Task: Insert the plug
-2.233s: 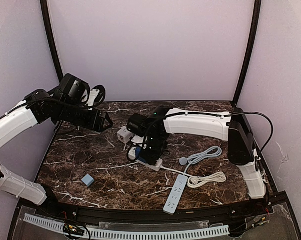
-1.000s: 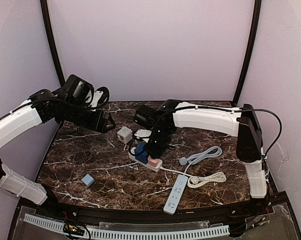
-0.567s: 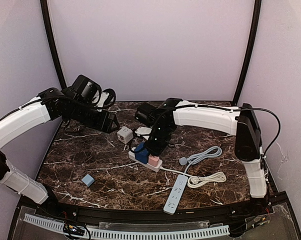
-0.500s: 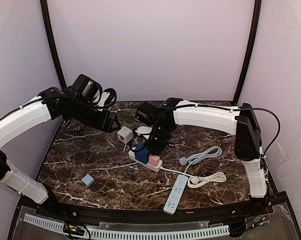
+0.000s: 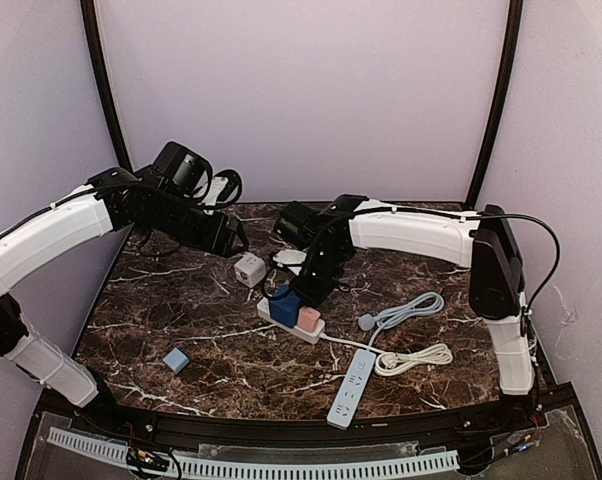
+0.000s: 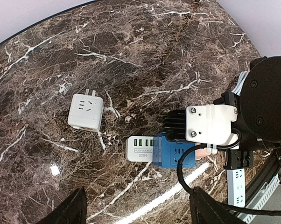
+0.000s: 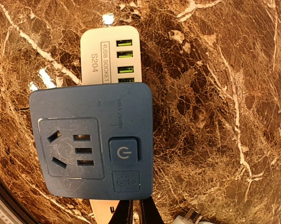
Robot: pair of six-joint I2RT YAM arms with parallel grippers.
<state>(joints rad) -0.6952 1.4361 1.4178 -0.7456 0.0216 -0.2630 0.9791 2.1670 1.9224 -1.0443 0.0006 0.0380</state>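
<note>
Roughly, by size:

- Marble table (image 5: 181,310), dark with white veins, under both sets of fingers.
- Left gripper (image 6: 139,212): fingers (image 6: 73,210) spread wide with nothing between them, held high above the table.
- Right gripper (image 7: 135,206): fingers pressed together, gripping nothing, tips just off the blue plug's edge.
- Long white power strip (image 5: 350,388), well apart from either gripper.
- Grey cable (image 5: 413,335), coiled, well away from the right fingers.
- White USB socket strip (image 7: 110,56), below the right fingers.
- Blue plug (image 7: 91,142), sitting on that strip, just beside the right fingertips. How deep it sits cannot be told.
- Pink adapter (image 5: 308,320), touching the blue plug.
- White cube adapter (image 6: 86,111), loose, ahead of the left fingers.
- Small grey-blue block (image 5: 176,360), far from both grippers.
</note>
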